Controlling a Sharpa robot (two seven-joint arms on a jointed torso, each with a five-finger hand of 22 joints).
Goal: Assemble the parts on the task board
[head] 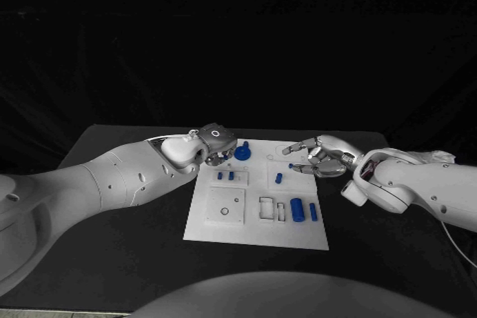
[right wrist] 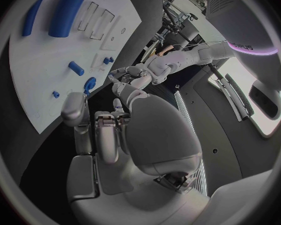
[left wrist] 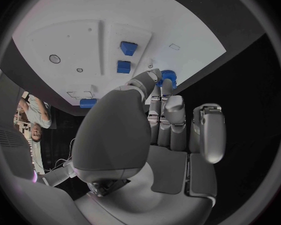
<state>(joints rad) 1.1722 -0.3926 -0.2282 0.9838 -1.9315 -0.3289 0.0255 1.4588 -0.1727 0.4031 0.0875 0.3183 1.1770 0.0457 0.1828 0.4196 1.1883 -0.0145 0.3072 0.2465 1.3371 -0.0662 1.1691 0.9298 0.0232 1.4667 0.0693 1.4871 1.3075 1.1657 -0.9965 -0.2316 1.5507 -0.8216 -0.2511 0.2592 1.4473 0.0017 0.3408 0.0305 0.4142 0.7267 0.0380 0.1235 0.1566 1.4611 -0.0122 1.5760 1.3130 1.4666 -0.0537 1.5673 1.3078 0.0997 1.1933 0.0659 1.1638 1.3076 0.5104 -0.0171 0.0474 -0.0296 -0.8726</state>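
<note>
The white task board [head: 256, 225] lies mid-table. A blue knob-shaped part [head: 242, 152] stands at its far edge. My left hand [head: 213, 145] hovers beside that knob; the thumb tip reaches the knob [left wrist: 167, 78], and I cannot tell if they touch. My right hand [head: 324, 159] hangs over the board's far right edge, fingers apart and holding nothing, close to a tiny blue peg [head: 292, 167]. That peg [right wrist: 55, 94] lies free on the board. Two small blue blocks [head: 225, 174] and a short blue pin [head: 279, 178] sit mid-board.
A thick blue cylinder [head: 297, 210] and a slim blue bar [head: 313, 211] lie on the board's near right, beside rectangular slots [head: 269, 207]. A raised white panel [head: 225, 206] with small holes fills the near left. Black table [head: 119, 256] surrounds the board.
</note>
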